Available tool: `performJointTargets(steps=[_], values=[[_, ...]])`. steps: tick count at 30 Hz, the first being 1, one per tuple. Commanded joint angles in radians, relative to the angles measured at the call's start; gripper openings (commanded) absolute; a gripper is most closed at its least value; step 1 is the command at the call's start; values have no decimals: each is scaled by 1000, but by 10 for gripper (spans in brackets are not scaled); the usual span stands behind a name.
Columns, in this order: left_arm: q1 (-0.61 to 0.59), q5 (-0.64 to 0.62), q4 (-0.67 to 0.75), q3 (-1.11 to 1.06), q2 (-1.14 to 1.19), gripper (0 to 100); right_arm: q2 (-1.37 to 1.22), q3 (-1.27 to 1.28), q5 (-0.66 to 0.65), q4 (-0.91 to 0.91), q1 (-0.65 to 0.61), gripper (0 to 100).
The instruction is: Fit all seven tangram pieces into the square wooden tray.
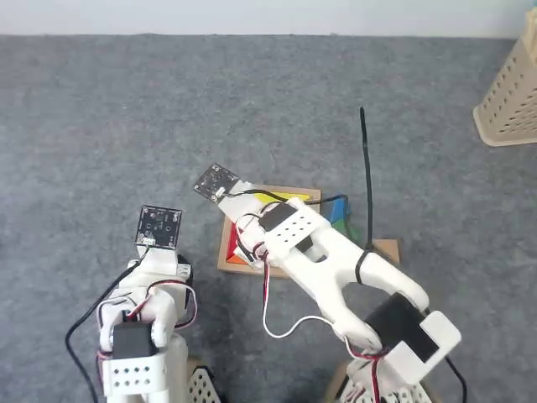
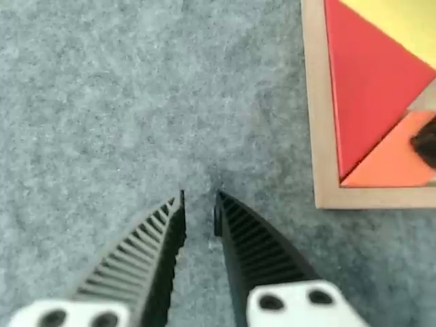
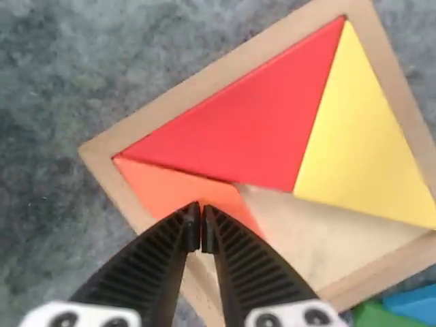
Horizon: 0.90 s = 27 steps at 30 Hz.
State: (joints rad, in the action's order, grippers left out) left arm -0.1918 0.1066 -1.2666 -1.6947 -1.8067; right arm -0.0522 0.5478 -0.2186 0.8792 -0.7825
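The square wooden tray (image 3: 102,153) holds a large red triangle (image 3: 252,136), a large yellow triangle (image 3: 361,150) and an orange triangle (image 3: 163,187); part of its floor (image 3: 327,238) is bare. My right gripper (image 3: 199,208) is shut with nothing in it, its tips down over the orange triangle. A blue piece (image 3: 415,300) and a green piece (image 3: 375,317) lie just outside the tray. My left gripper (image 2: 199,197) hangs over the grey carpet beside the tray rim (image 2: 317,102), slightly open with nothing between its fingers.
From above, the right arm (image 1: 319,252) covers most of the tray (image 1: 225,252). A flat wooden board (image 1: 386,249) lies past the blue piece (image 1: 338,208). A beige slotted basket (image 1: 512,92) stands at the far right. Grey carpet stretches all around.
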Motion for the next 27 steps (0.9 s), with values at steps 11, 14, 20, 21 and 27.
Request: performJointTargets(steps=[11, 14, 20, 21, 27], values=[[3, -8, 0, 10, -21, 71, -12, -17, -14, 114, 142, 6], [3, -8, 0, 10, -21, 71, -4, -18, -15, 114, 193, 6], [3, -8, 0, 10, -21, 71, -2, -29, -15, 116, 202, 6], [3, -8, 0, 10, -21, 71, -2, -29, -15, 116, 196, 6], [3, -8, 0, 10, -21, 71, -12, -28, -17, 116, 117, 6]])
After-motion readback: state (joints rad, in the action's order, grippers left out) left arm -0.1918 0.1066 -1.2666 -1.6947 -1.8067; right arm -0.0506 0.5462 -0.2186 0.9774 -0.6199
